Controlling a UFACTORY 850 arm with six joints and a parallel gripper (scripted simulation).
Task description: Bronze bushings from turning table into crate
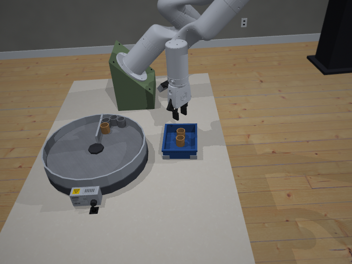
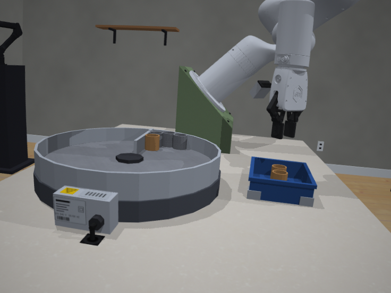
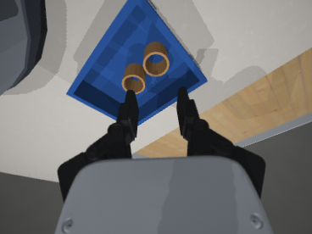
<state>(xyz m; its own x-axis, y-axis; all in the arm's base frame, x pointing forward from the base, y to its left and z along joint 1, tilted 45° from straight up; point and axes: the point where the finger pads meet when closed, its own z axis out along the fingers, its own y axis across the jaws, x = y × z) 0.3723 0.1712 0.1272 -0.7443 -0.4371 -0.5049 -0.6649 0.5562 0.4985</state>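
From here I see a pale, faintly speckled tabletop point(image 1: 170, 210) point(image 2: 202, 252) point(image 3: 30, 140). In the top view the round turning table point(image 1: 136, 167) point(image 2: 126, 186) point(image 3: 36, 38) sits on it at centre left, the blue crate point(image 1: 179, 154) point(image 2: 268, 189) point(image 3: 106, 40) near the middle, the green arm mount point(image 1: 133, 97) point(image 2: 198, 116) above.

1 grey wall point(image 1: 85, 22) point(image 2: 221, 18), plank floor point(image 1: 284, 119) point(image 2: 366, 186) point(image 3: 254, 97), 1 wooden shelf point(image 2: 137, 27), seemingly dim light.
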